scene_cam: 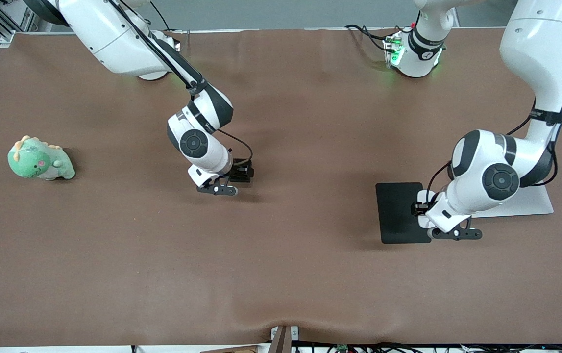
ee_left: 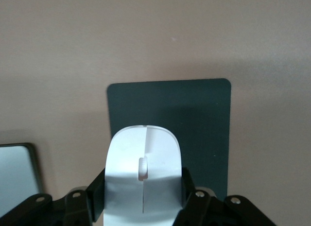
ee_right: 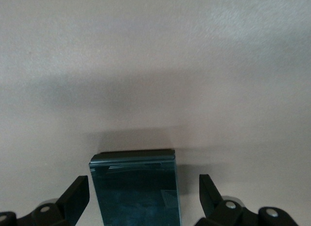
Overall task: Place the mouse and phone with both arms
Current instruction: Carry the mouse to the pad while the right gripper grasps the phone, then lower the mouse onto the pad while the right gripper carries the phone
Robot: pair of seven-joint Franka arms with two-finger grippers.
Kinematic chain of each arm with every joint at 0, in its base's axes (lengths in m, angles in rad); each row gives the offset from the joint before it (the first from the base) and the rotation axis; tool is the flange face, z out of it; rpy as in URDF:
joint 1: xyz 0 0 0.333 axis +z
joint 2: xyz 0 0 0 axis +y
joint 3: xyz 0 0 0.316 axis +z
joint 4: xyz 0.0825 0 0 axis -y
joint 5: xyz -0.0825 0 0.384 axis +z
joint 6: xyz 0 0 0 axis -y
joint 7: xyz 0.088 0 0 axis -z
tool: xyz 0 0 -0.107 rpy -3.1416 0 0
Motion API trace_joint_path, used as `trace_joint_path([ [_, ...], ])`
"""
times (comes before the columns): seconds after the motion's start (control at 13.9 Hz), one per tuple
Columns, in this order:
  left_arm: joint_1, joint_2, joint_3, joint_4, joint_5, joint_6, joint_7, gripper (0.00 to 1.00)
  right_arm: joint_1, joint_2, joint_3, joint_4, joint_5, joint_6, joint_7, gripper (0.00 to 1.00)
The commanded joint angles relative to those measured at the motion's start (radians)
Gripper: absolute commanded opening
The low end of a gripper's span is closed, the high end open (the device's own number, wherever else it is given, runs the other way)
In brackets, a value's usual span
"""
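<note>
In the front view the left hand (scene_cam: 420,211) hangs over the black mouse pad (scene_cam: 396,211) at the left arm's end of the brown counter (scene_cam: 281,274), beside a white flat plate (scene_cam: 530,203), while the right hand (scene_cam: 241,176) is low over the counter's middle, well apart from a green dinosaur plush (scene_cam: 40,162). The left wrist view shows the left hand's fingers (ee_left: 189,194) clamped on the sides of the white mouse (ee_left: 143,180), its long axis running straight out from the hand, scroll wheel end over the pad. In the right wrist view the right hand's fingers (ee_right: 75,197) stand wide apart, clear of the black phone (ee_right: 136,187) propped up between them, its long axis pointing out from the hand.
</note>
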Motion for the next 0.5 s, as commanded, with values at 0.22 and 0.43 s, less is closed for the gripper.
trace_joint_path([
  [0.22, -0.018, 0.057, -0.013, -0.041, 0.021, 0.083, 0.000, 0.50, 0.011, 0.032, 0.005, 0.007, -0.107, 0.023, 0.106, 1.00],
  [0.43, 0.000, 0.063, -0.013, -0.072, 0.089, 0.115, -0.001, 0.51, 0.013, 0.043, 0.005, 0.009, -0.109, 0.039, 0.119, 1.00],
])
